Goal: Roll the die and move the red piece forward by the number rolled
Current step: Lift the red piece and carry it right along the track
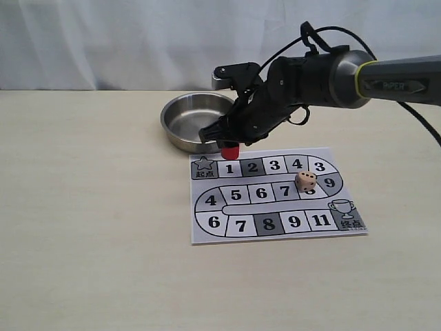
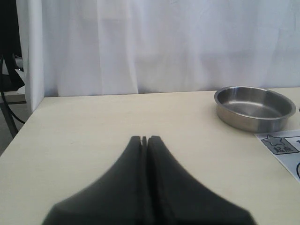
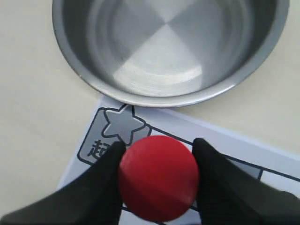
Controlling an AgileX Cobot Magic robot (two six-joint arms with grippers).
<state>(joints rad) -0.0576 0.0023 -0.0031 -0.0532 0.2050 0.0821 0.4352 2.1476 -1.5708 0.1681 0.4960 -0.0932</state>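
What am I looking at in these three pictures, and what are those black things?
It is a robot with two arms, each ending in a two-fingered gripper. One picture is from a camera looking at the whole table; the other two come from cameras on the arms' wrists. On the table lie a paper game board, a steel bowl and a die resting on the board. The right gripper pinches the red piece near the star square. The left gripper is shut, holding nothing.

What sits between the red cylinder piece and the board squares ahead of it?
Only the small beige die, resting on the paper board track at the middle row's right end. Top-row squares before it look bare.
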